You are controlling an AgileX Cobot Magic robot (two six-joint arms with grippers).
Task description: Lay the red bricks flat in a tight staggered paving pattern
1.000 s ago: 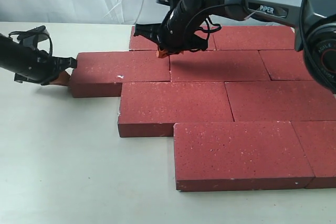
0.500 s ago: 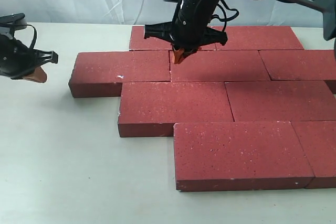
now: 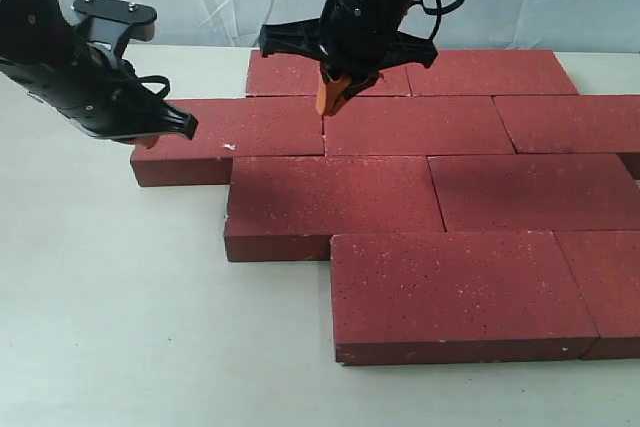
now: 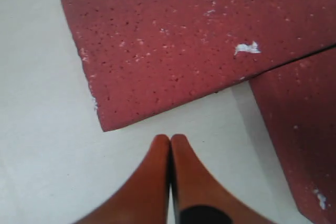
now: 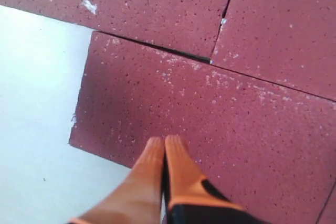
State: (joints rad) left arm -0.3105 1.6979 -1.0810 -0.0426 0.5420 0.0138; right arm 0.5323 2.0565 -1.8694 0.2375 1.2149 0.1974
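**Paving laid in staggered rows; both arms at its upper-left corner, seams not yet tight.**

The red bricks (image 3: 420, 197) lie flat in four offset rows across the centre and right of the exterior frame, on the pale desk (image 3: 110, 297). The left fingers (image 4: 152, 171) are pressed together on nothing, hovering just off a corner of the end brick (image 3: 230, 137) at upper left. The right fingers (image 5: 181, 161), likewise closed and empty, hang over the left brick of the third row from the back. The step in hand is probably tightening: the right wrist view shows a thin dark seam, and the left wrist view shows another between the end brick and its neighbour. The next move calls for a low, square push on that brick's free end without skewing it.
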